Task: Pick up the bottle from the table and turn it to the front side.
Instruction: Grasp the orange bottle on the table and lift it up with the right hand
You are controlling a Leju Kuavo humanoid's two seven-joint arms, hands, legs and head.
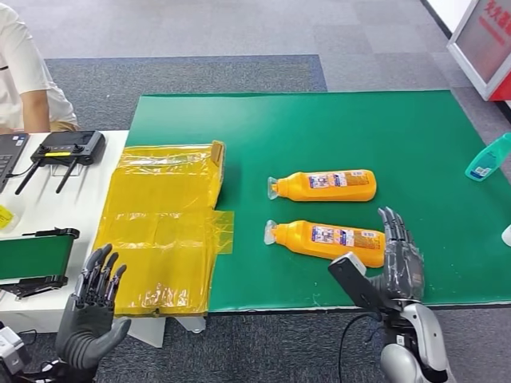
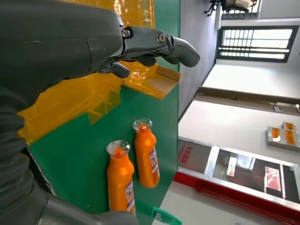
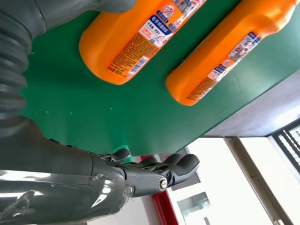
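Two orange bottles lie on their sides on the green mat, clear caps pointing left. The nearer bottle shows its label side up; the farther bottle lies parallel behind it. My right hand hovers at the base end of the nearer bottle, fingers stretched out and apart, holding nothing. My left hand is raised low at the left, in front of the yellow plastic sheet, fingers spread and empty.
A yellow plastic sheet covers the mat's left edge. A teal spray bottle stands at the far right. On the white table at left are a black controller, a laptop corner and a small green conveyor. A person's arm rests at the back left.
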